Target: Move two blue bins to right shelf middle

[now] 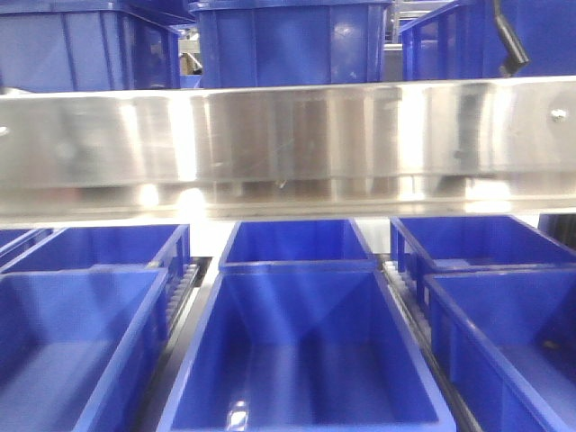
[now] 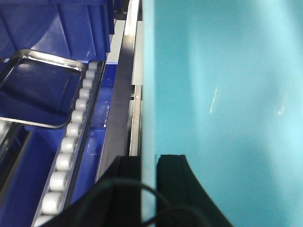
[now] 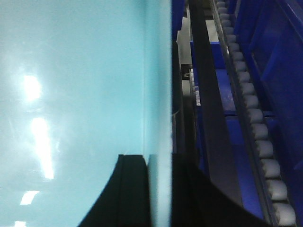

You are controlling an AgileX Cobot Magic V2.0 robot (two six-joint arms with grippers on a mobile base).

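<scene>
While both arms work as a pair, the left gripper (image 2: 147, 161) has its jaws clamped on the thin upper edge of one side wall of a blue bin (image 2: 222, 94). The right gripper (image 3: 158, 161) is clamped in the same way on the opposite wall. The bin sits between two roller tracks (image 2: 66, 146) in a shelf lane, with other blue bins beside it. I judge the step to be carrying this bin, but I cannot tell which shelf this is. The next move calls for equal motion of both arms, keeping the bin level and below the steel rail (image 1: 288, 144).
</scene>
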